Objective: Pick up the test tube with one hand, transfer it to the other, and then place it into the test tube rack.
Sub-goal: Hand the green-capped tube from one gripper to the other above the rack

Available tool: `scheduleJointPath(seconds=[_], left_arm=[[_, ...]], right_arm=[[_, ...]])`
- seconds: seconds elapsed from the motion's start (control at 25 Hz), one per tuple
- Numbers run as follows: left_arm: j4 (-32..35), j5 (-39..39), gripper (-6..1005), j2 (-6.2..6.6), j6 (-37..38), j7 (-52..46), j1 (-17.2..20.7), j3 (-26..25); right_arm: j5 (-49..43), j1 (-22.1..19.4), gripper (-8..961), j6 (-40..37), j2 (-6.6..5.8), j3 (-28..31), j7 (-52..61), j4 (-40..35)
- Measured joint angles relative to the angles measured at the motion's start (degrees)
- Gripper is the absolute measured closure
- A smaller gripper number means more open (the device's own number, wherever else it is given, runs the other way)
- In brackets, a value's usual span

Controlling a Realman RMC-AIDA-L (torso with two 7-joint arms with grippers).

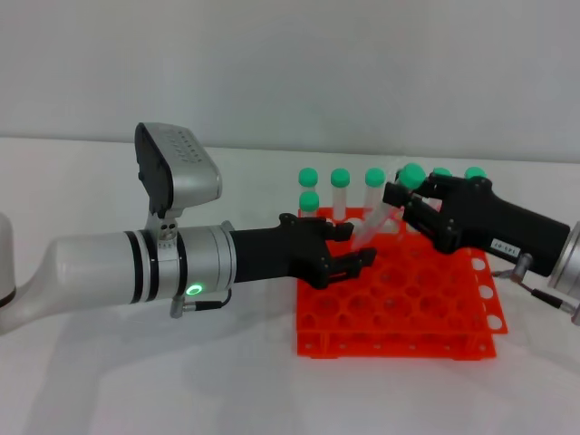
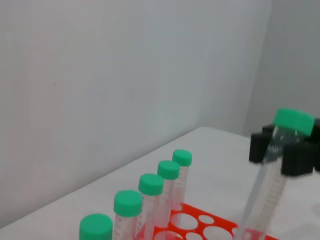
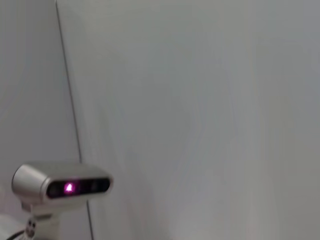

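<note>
The test tube (image 1: 375, 223), clear with a green cap, hangs tilted above the back of the orange-red rack (image 1: 399, 304). My right gripper (image 1: 405, 201), black with a white label, is shut on it just below the cap. My left gripper (image 1: 358, 245), on the white-and-silver arm with the green ring, is open, its fingertips on either side of the tube's lower end. The left wrist view shows the tube (image 2: 266, 192) with the right gripper (image 2: 280, 152) clamped under its cap. The right wrist view shows neither tube nor rack.
Several other green-capped tubes (image 1: 340, 178) stand in the rack's back rows; they also show in the left wrist view (image 2: 150, 186). The rack's front holes are empty. The left arm's wrist camera (image 3: 60, 185) shows in the right wrist view against the grey wall.
</note>
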Motion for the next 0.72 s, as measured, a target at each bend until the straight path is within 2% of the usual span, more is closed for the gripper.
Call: scheduleJointPath(seconds=[0.16, 0.36, 0.52, 0.72], left_arm=[[0.0, 0.0, 496, -0.04, -0.4, 0.0, 0.5, 0.2], [0.0, -1.9, 491, -0.14, -0.8, 0.2, 2.4, 0.4], [0.3, -7.7, 486, -0.40, 0.1, 4.5, 6.0, 1.6], [0.5, -22.2, 477, -0.21, 3.2, 14.9, 11.9, 6.9]], right_arm=[[-0.1, 0.0, 747, -1.0, -0.15, 1.6, 0.0, 0.0], [0.1, -0.2, 748, -2.3, -0.64, 3.2, 0.0, -0.1], [-0.1, -0.3, 747, -3.0, -0.93, 5.8, 0.0, -0.1], [-0.1, -1.1, 747, -3.3, -1.40, 8.1, 0.0, -1.2]])
